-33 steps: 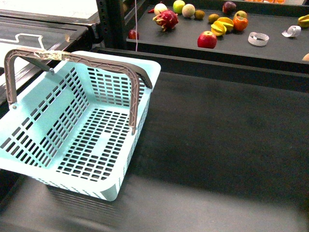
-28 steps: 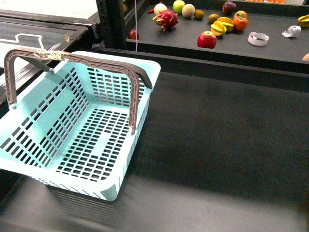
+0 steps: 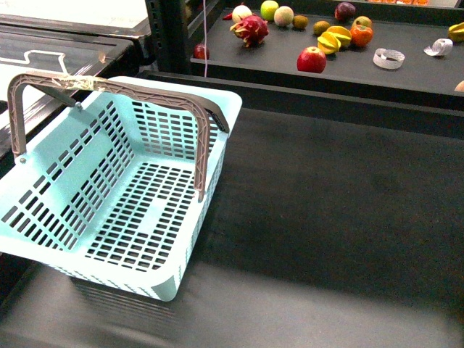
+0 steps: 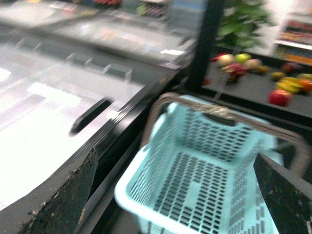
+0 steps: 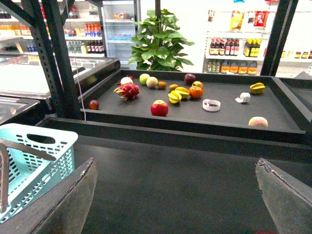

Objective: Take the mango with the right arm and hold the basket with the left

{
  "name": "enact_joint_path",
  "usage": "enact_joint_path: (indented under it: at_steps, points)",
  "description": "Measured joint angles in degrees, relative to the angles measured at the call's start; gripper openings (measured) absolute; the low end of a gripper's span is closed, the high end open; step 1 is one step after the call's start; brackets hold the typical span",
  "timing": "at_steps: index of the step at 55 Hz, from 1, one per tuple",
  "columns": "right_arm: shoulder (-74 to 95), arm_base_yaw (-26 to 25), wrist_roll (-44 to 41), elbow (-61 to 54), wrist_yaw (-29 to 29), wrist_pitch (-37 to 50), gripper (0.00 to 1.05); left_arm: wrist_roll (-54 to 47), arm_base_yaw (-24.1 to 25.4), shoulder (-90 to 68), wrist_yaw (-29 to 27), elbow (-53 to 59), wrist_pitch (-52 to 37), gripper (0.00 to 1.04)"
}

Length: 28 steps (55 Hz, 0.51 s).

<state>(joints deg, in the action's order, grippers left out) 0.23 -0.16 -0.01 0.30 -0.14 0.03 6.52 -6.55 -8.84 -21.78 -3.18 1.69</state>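
In the front view, the light-turquoise basket point(image 3: 43, 210) is seen standing on the left part of the dark table point(image 3: 326, 217), its taped handle point(image 3: 76, 83) raised; the mango point(image 3: 457, 31) is seen far back on the raised fruit tray point(image 3: 406, 72), cut by the right edge, well apart from the red apple point(image 3: 312, 59).

In the blurred left wrist view, the left tool point(image 4: 174, 161) is held spread and empty, apart from the basket.

In the right wrist view, the right tool point(image 5: 175, 165) is likewise spread and empty, faced toward the tray; the labels of the shelved bottles point(image 5: 234, 48) cannot be read.
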Motion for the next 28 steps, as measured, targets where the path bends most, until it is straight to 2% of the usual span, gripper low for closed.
enact_joint_path:
  at_steps: [1, 3, 6, 11, 16, 28]
  points:
    - [0.00, 0.02, 0.02, 0.00, 0.04, 0.00, 0.97, 2.19, -1.01, -3.30, -4.57, -0.42, -1.11, 0.97]
    - [0.00, 0.04, 0.00, 0.00, 0.09, 0.00, 0.97, 4.92, -1.33, -9.70, -10.12, -0.90, -4.42, 0.97]
    - [0.00, 0.04, 0.00, 0.00, -0.07, 0.00, 0.97, 9.09, 0.09, -19.47, -12.48, -1.88, -10.80, 0.97]
    - [0.00, 0.07, 0.00, 0.00, -0.11, 0.00, 0.97, 16.59, 4.48, -37.42, -6.67, -5.31, -22.84, 0.97]
    - [0.00, 0.04, 0.00, 0.00, -0.07, 0.00, 0.97, 25.83, 6.49, -55.76, -0.96, -10.93, -31.74, 0.97]
    - [0.00, 0.04, 0.00, 0.00, -0.07, 0.00, 0.97, 39.15, 2.58, -80.78, 3.93, -24.41, -34.97, 0.97]
